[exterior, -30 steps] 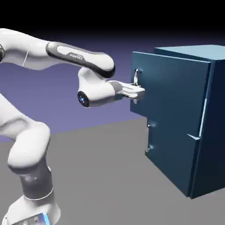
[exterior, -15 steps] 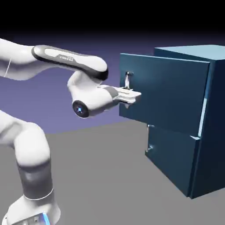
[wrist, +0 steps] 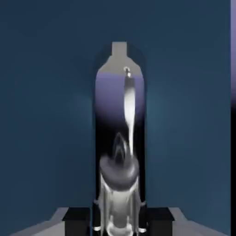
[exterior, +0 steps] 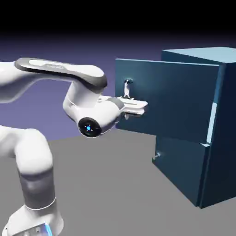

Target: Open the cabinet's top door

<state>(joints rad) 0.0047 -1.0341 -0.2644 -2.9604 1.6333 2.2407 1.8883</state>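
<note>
Hand (exterior: 136, 107) clamps upright handle (exterior: 127, 89); top door (exterior: 161, 99) pulled out.

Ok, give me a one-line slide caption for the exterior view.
End effector grips the top door handle, panel pulled out from the cabinet.

Teal-blue cabinet (exterior: 216, 133), grey handle (exterior: 127, 88), white arm (exterior: 27, 152)

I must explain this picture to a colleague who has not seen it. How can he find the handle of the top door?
Find the tall teal-blue cabinet. Its upper panel, the top door, stands out forward. The handle is the thin grey bar at the gripper, unlike the free lower handle.
</note>
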